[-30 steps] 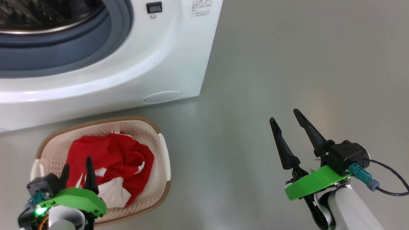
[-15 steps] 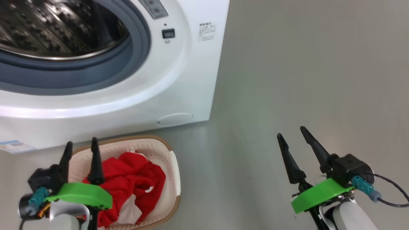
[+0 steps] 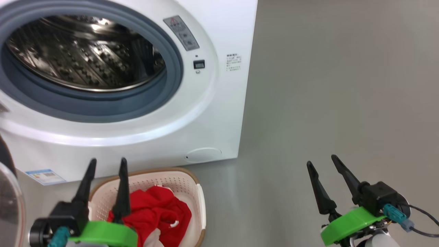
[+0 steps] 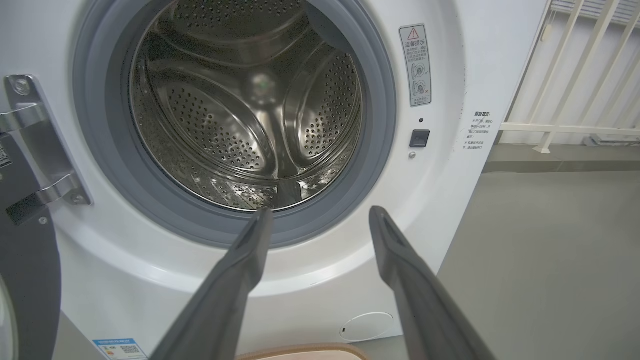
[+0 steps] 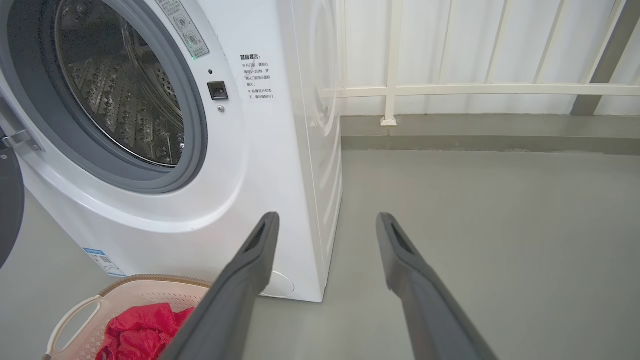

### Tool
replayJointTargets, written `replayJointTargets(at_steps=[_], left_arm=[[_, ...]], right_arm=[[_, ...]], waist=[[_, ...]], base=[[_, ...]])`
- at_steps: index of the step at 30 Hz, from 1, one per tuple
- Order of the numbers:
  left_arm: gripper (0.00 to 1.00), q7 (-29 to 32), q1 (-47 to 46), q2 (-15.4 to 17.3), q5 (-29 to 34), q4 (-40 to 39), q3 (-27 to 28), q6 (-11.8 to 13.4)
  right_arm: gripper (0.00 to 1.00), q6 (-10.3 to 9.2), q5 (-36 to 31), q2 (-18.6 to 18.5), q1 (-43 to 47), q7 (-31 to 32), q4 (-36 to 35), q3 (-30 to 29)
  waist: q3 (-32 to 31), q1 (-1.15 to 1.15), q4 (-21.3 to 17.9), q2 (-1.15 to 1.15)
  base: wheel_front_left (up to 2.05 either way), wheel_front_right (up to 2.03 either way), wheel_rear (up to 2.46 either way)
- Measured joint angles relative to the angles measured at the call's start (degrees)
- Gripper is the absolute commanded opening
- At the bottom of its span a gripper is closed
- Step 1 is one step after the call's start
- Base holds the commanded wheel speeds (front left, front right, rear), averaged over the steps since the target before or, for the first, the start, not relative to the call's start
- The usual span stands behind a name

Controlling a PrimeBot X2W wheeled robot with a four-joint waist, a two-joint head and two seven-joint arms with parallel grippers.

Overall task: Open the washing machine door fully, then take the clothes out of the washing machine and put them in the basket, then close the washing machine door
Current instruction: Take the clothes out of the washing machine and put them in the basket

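Observation:
The white washing machine stands with its door swung out to the left; a sliver of the washing machine door shows at the frame edge. Nothing red lies in the steel drum. The red and white clothes lie in the cream basket on the floor before the machine. My left gripper is open and empty above the basket's left side, fingers pointing at the machine's front. My right gripper is open and empty over bare floor, right of the machine.
The door's metal hinge sits left of the grey gasket. A round flap is low on the machine's front. Grey floor stretches to the right. A white railing runs along the wall behind.
The head view has tilted up, bringing more of the drum into it. My left gripper has lifted off the clothes in the basket and now points at the machine. The right gripper has moved up a little.

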Motion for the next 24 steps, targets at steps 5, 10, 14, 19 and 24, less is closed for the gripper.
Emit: replayJointTargets(at_steps=[5, 10, 14, 19, 24], left_arm=[[1.00, 3.46, 5.49, 0.19, 1.02, -5.69, -1.22, 0.90], [1.00, 5.28, 9.99, 0.31, 0.98, -9.16, -1.99, 1.69], [1.00, 6.32, 12.81, 0.37, 1.05, -10.81, -3.09, 2.77], [1.00, 6.82, 15.05, 0.43, 1.03, -11.67, -3.59, 3.58], [1.00, 7.22, 16.69, 0.51, 0.88, -12.02, -4.16, 4.10]], right_arm=[[1.00, 0.00, -0.03, 0.02, 2.01, 0.55, -0.82, -0.59], [1.00, 0.00, -0.59, 0.04, 3.49, 1.25, -1.62, -1.44], [1.00, 0.00, -0.77, 0.05, 4.44, 1.76, -2.20, -1.86], [1.00, 0.00, -1.03, 0.08, 5.13, 2.50, -3.02, -1.97], [1.00, 0.00, -1.11, 0.09, 5.99, 2.87, -3.94, -2.15]], waist=[[-2.33, 0.00, 0.69, 0.00], [-3.99, 0.00, 1.46, 0.00], [-5.16, 0.00, 2.01, 0.00], [-6.35, 0.00, 2.30, 0.00], [-7.41, 0.00, 2.49, 0.00]], base=[[0.00, 0.00, 0.00], [0.00, 0.00, 0.00], [0.00, 0.00, 0.00], [0.00, 0.00, 0.00], [0.00, 0.00, 0.00]])
